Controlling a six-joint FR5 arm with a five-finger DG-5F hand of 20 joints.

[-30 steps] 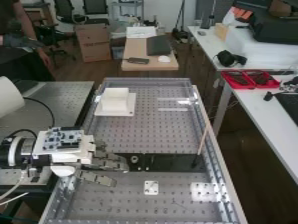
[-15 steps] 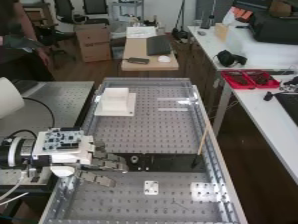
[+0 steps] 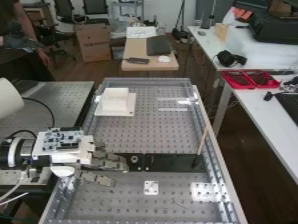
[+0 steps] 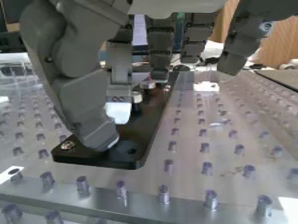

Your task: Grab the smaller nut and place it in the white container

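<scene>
The hand (image 3: 106, 162) is at the left side in the high view, above the left part of the flat black bar (image 3: 176, 162), its fingers extended and relaxed. Just past the fingertips stands the nut (image 3: 134, 159); the bar's left part is hidden under the hand. The white container (image 3: 116, 99) rests on a white base farther up the bench. In the wrist view the hand (image 4: 83, 100) hangs low over the black bar (image 4: 136, 142), thumb and fingers apart. A round metal part (image 4: 137, 97) stands close beside a grey fingertip; whether they touch I cannot tell.
A small white plate (image 3: 151, 188) with holes lies on the perforated bench plate (image 3: 126, 200) below the bar. A thin wooden stick (image 3: 203, 140) with a dark tip leans near the right rail (image 3: 218, 165). Red trays (image 3: 250, 79) sit on the side table at right.
</scene>
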